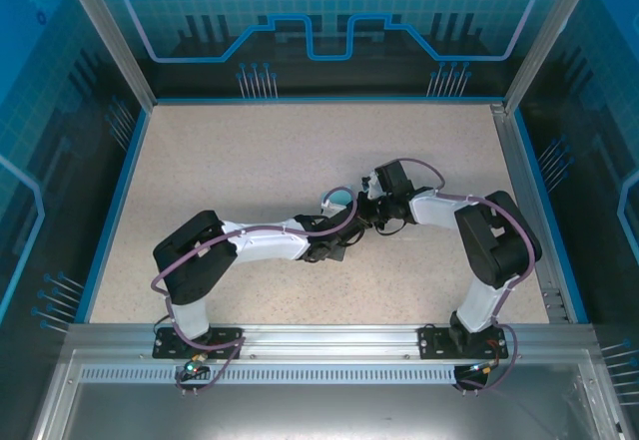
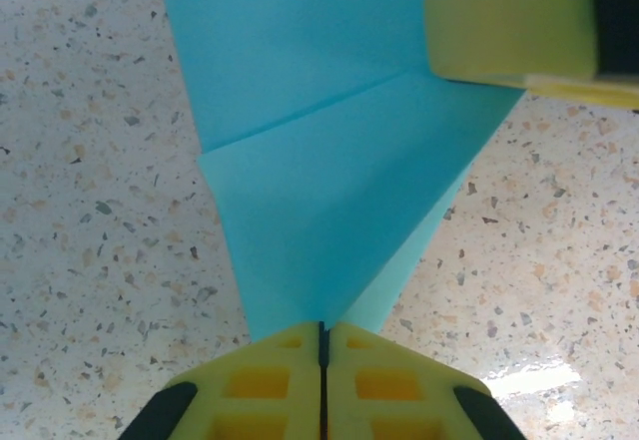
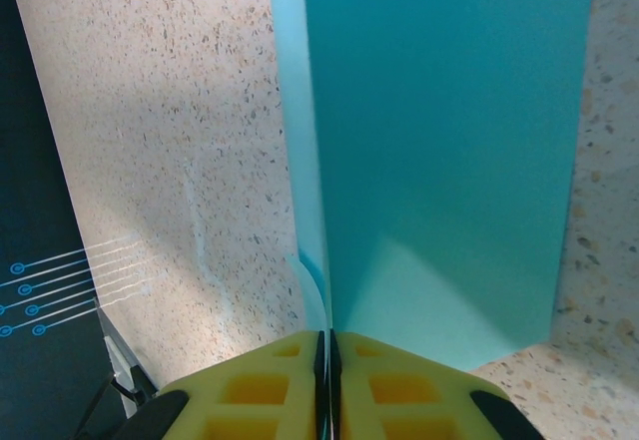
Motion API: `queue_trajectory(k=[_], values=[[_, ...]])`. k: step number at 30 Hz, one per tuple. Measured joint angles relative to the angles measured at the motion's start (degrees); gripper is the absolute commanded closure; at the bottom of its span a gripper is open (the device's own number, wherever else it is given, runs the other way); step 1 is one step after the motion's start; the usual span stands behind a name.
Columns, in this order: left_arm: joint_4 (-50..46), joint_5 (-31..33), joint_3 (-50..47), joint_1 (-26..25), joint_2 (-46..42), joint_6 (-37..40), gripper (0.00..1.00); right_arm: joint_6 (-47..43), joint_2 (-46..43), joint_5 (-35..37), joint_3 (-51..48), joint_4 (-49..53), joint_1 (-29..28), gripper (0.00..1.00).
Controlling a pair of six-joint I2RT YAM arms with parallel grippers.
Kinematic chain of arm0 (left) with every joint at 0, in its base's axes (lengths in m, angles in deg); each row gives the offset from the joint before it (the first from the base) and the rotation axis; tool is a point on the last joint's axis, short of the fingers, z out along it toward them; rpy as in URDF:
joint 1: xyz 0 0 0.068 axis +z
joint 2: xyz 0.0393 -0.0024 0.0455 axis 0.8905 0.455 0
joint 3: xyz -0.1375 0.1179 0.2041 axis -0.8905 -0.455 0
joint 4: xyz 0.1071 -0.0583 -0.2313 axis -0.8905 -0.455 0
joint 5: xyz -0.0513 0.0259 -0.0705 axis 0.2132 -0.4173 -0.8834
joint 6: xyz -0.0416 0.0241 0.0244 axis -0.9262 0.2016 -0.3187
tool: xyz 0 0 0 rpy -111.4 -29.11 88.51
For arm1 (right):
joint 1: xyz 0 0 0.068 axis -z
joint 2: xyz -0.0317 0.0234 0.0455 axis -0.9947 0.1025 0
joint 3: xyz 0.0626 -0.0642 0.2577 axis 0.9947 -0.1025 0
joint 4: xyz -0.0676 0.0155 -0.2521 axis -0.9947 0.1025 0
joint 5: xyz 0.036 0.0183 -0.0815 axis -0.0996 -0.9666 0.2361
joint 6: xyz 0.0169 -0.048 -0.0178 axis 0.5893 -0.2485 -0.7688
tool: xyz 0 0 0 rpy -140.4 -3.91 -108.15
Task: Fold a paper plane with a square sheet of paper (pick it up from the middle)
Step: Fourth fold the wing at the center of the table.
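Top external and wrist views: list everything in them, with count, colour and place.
paper sheet: one, light turquoise, partly folded, mid-table between both pincers
table: one, speckled beige, beneath the paper
walls: three, blue printed panels, left, far and right of the table
rail: one, silver, near edge
left arm: one, white and black, near left
right arm: one, white and black, near right
left pincer: one, yellow, shut on the paper's tip
right pincer: one, yellow, opening at the paper's edge

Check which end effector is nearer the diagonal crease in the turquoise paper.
Right: the right end effector is opening at the turquoise paper beside the diagonal crease; the left end effector is shut on the paper's pointed tip, farther off.
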Motion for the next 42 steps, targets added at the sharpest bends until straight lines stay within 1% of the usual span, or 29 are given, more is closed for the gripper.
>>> queue_trajectory(k=[7, 11, 14, 16, 21, 23, 26, 30, 37, 42], values=[[1.14, 0.13, -3.04, 0.17, -2.69, -0.59, 0.97, -1.46, -2.71, 0.04, 0.0, 2.03, 0.02, 0.81], [4.61, -1.88, -7.69, 1.57, -6.19, -0.63, 0.98, -2.84, -5.99, 0.5, -0.04, 3.96, 0.39, 0.79], [8.31, -5.16, -11.56, 3.74, -9.16, -0.61, 0.98, -3.74, -9.75, 1.46, -1.49, 4.15, 1.33, 0.74], [11.23, -8.31, -14.16, 5.66, -10.91, -0.61, 0.98, -4.2, -12.02, 1.84, -2.78, 4.17, 1.92, 0.72], [18.82, -18.32, -19.74, 11.82, -13.27, -0.83, 0.98, -4.98, -13.77, 1.7, -4.04, 4.04, 2.01, 0.71], [20.52, -21.57, -20.57, 13.4, -13.25, -0.85, 0.97, -5.46, -13.77, 1.46, -4.07, 4.0, 1.95, 0.72], [22.27, -25.18, -20.85, 14.6, -13.25, -0.96, 0.98, -6.14, -13.09, 1.03, -4.0, 3.91, 1.51, 0.73], [24.63, -28.44, -21.42, 15.56, -13.18, -1.38, 0.98, -6.95, -10.03, 0.35, -2.95, 4.04, -0.5, 0.78], [26.47, -30.38, -22.82, 16.81, -13.14, -2.54, 0.98, -6.88, -2.95, -1.11, 2.25, 2.47, -4.7, 0.84], [26.58, -31.01, -22.84, 17.03, -13.0, -2.54, 0.98, -6.23, 1.42, -1.77, 4.7, 1.09, -5.77, 0.85]])
